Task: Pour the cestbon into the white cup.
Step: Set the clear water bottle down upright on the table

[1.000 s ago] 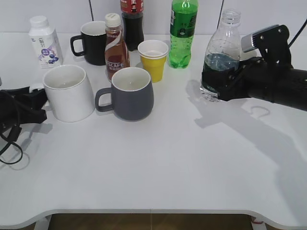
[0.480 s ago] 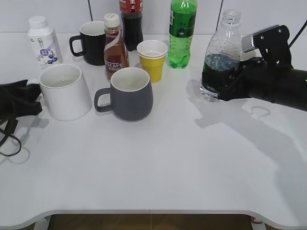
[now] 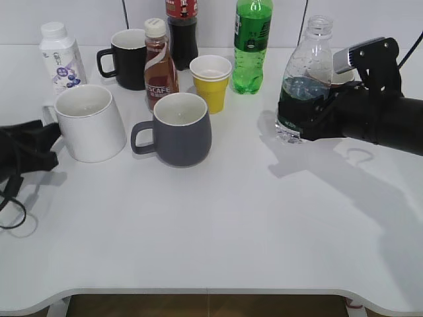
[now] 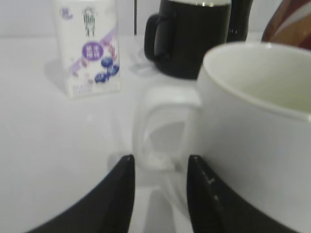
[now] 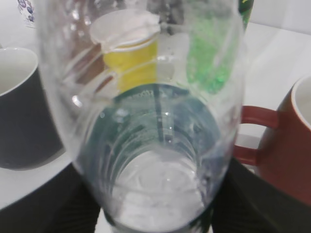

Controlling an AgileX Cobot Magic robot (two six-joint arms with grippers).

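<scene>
The right claw (image 3: pixel 301 119) is clamped on the cestbon (image 3: pixel 305 79), which stands upright at the right of the frame, uncapped; whether its base is just off the worktop (image 3: pixel 218 218) or resting on it I cannot tell. The white cup (image 3: pixel 90 123) sits at the left of the frame, well apart from the bottle, with a grey mug (image 3: pixel 177 129) between them. The left claw (image 4: pixel 158 189) has its fingers apart, pointing at the cup's handle (image 4: pixel 163 128) and near it, drawing back, not gripping. The step in hand looks like setting the bottle down at the right while the left arm draws back from the cup. Next, the bottle must stand upright at the right and the right claw open
</scene>
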